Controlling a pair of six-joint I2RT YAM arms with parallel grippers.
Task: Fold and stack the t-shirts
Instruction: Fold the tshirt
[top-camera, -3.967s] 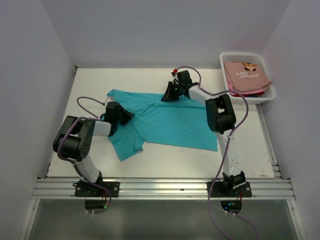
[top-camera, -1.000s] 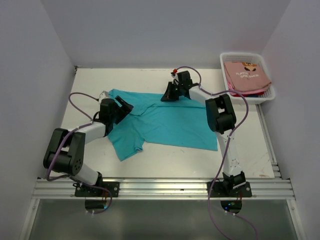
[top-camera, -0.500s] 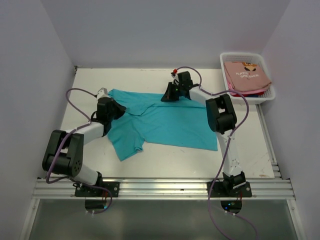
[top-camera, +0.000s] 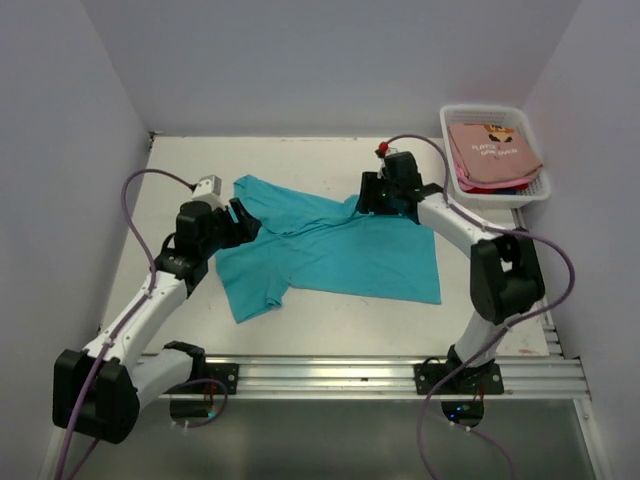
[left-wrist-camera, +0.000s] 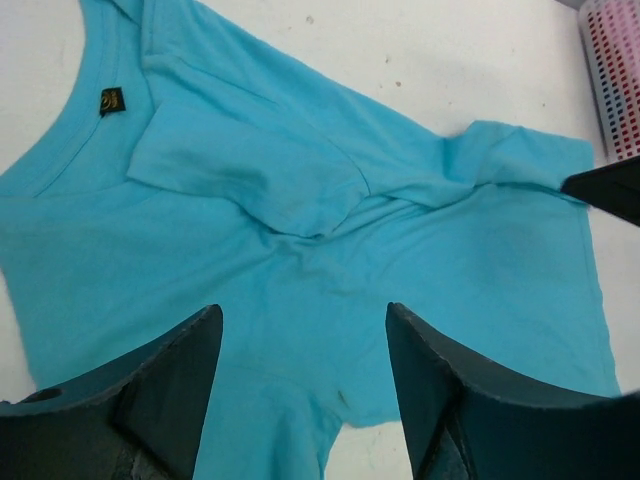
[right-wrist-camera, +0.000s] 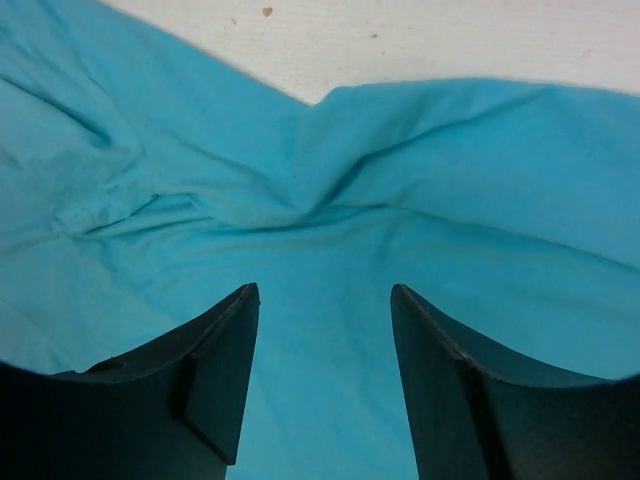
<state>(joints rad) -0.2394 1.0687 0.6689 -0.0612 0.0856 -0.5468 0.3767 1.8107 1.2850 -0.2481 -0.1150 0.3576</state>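
Observation:
A teal t-shirt (top-camera: 330, 250) lies spread on the white table, collar toward the left and one sleeve folded over near the middle. My left gripper (top-camera: 243, 217) hovers over its left shoulder, open, with nothing between the fingers (left-wrist-camera: 302, 312). Over the bunched upper right edge of the shirt hangs my right gripper (top-camera: 366, 197), also open and empty (right-wrist-camera: 323, 290). In both wrist views the teal cloth (left-wrist-camera: 300, 230) (right-wrist-camera: 320, 230) fills the frame below the jaws. A salmon-pink t-shirt (top-camera: 495, 150) lies folded on top of other shirts in the basket.
The white plastic basket (top-camera: 480, 108) stands at the table's back right corner, and its wall (left-wrist-camera: 615, 80) shows in the left wrist view. Walls close in the table on the left, back and right. Purple cables loop off both arms.
Both grippers have opened and let go of the teal shirt. The right arm has swung right along the shirt's upper edge, which now lies bunched there. The left arm has lifted its gripper.

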